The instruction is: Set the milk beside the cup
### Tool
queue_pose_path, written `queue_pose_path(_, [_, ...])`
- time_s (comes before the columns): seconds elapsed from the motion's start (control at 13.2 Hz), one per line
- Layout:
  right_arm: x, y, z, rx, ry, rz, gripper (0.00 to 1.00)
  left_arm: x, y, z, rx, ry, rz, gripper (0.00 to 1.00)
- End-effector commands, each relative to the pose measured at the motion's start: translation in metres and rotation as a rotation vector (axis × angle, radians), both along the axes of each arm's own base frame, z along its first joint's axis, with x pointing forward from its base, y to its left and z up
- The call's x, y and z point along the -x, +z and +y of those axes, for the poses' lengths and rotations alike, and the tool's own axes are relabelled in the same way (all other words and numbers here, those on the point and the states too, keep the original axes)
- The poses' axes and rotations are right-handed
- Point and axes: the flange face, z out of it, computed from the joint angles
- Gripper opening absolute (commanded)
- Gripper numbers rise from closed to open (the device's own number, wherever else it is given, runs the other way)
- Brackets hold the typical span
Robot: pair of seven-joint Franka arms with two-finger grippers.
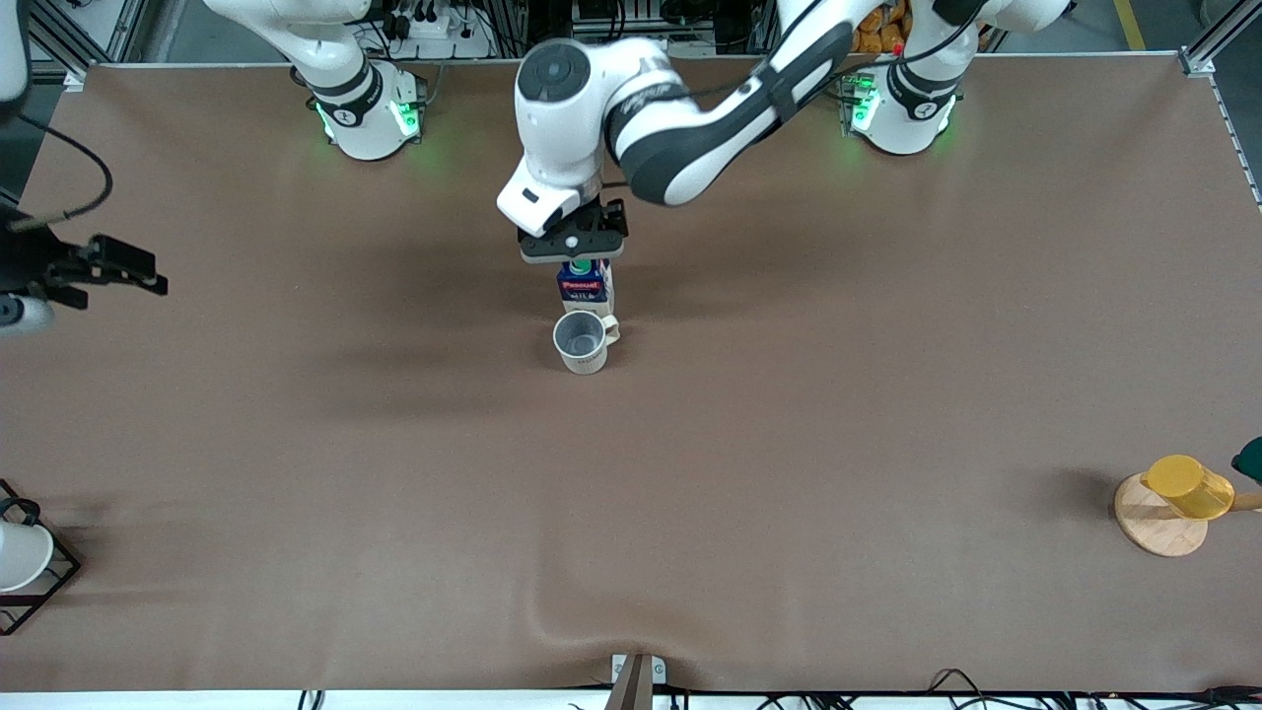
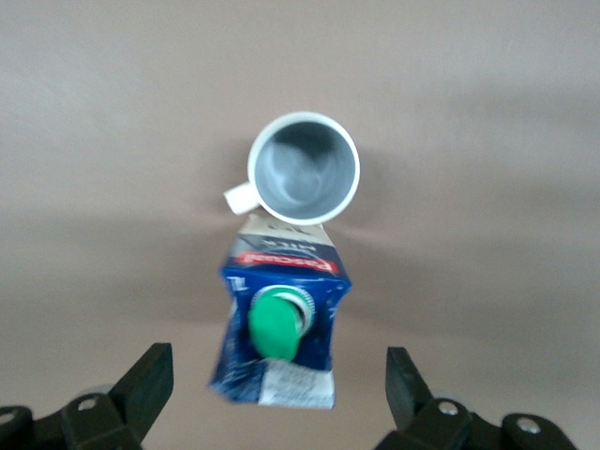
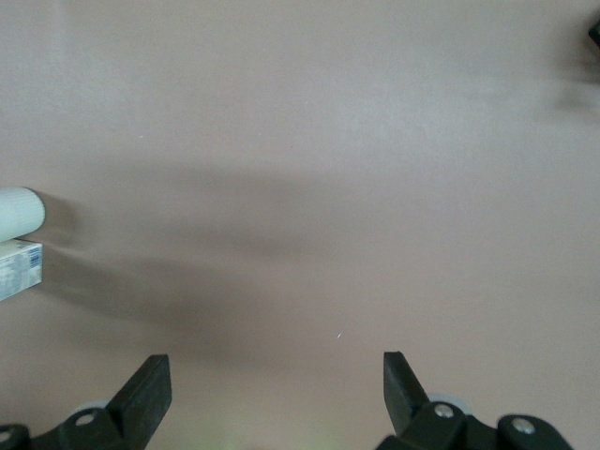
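Observation:
The milk (image 1: 584,286), a dark blue carton with a green cap, stands upright on the brown table. It is close against the cream-white cup (image 1: 580,340), on the side farther from the front camera. My left gripper (image 1: 582,258) hangs just over the carton's top. In the left wrist view the left gripper (image 2: 278,375) is open, its fingers (image 2: 150,375) well clear of the milk (image 2: 281,328) on both sides, with the cup (image 2: 303,169) beside it. My right gripper (image 1: 138,271) moves, open, over the right arm's end of the table. The right gripper (image 3: 277,375) holds nothing.
A yellow cup (image 1: 1188,488) sits on a round wooden stand (image 1: 1158,528) near the left arm's end, close to the front camera. A white cup (image 1: 20,557) sits in a black wire rack at the right arm's end. The table cover looks smooth.

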Motion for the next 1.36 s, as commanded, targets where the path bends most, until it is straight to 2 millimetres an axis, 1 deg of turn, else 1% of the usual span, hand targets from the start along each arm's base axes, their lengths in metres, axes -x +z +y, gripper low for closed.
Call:
queue_pose_path(0.0, [0.017,0.008,0.009,0.004,-0.093,0.026,1.0,-0.032,0.086,0.058,0.028,0.096,-0.069,1.0])
queue_pose_path(0.08, [0.02,0.011,0.009,0.043,-0.104,0.036,1.0,-0.045,0.12,0.084,0.059,0.151,-0.086,1.0])
queue_pose_path(0.15, [0.026,0.022,0.013,0.078,-0.091,0.021,1.0,-0.065,0.152,0.121,0.072,0.218,-0.117,1.0])
queue_pose_path(0.23, [0.033,0.031,0.012,0.086,-0.091,0.012,1.0,-0.076,0.181,0.16,0.058,0.287,-0.133,1.0])
queue_pose_path(0.3, [0.038,0.037,0.009,0.085,-0.096,0.007,1.0,-0.084,0.198,0.201,-0.006,0.335,-0.124,1.0])
queue_pose_path(0.38, [0.042,0.041,0.008,0.085,-0.098,0.01,1.0,-0.096,0.205,0.238,-0.068,0.343,-0.116,1.0])
queue_pose_path(0.45, [0.043,0.044,0.007,0.084,-0.1,0.006,1.0,-0.108,0.217,0.276,-0.102,0.319,-0.119,1.0])
queue_pose_path(0.53, [0.045,0.046,0.008,0.082,-0.1,0.003,1.0,-0.126,0.232,0.326,-0.108,0.299,-0.139,1.0])
queue_pose_path(0.61, [0.047,0.048,0.007,0.072,-0.099,0.016,1.0,-0.143,0.235,0.37,-0.112,0.268,-0.133,1.0])
queue_pose_path(0.68, [0.051,0.048,0.007,0.07,-0.098,0.044,1.0,-0.153,0.241,0.406,-0.117,0.231,-0.134,1.0])
queue_pose_path(0.76, [0.051,0.047,0.007,0.069,-0.098,0.047,1.0,-0.159,0.244,0.434,-0.105,0.224,-0.129,1.0])
queue_pose_path(0.83, [0.051,0.05,0.008,0.07,-0.094,0.041,1.0,-0.164,0.244,0.457,-0.107,0.23,-0.122,1.0])
queue_pose_path(0.91, [0.051,0.056,0.009,0.07,-0.093,0.026,1.0,-0.165,0.244,0.476,-0.117,0.237,-0.106,1.0])
queue_pose_path(1.06, [0.049,0.056,0.012,0.064,-0.089,0.014,1.0,-0.169,0.24,0.508,-0.104,0.232,-0.078,1.0])
queue_pose_path(1.21, [0.043,0.056,0.015,0.065,-0.086,-0.021,1.0,-0.171,0.24,0.529,-0.091,0.217,-0.071,1.0])
queue_pose_path(1.29, [0.04,0.056,0.016,0.066,-0.084,-0.044,1.0,-0.171,0.243,0.546,-0.09,0.195,-0.074,1.0])
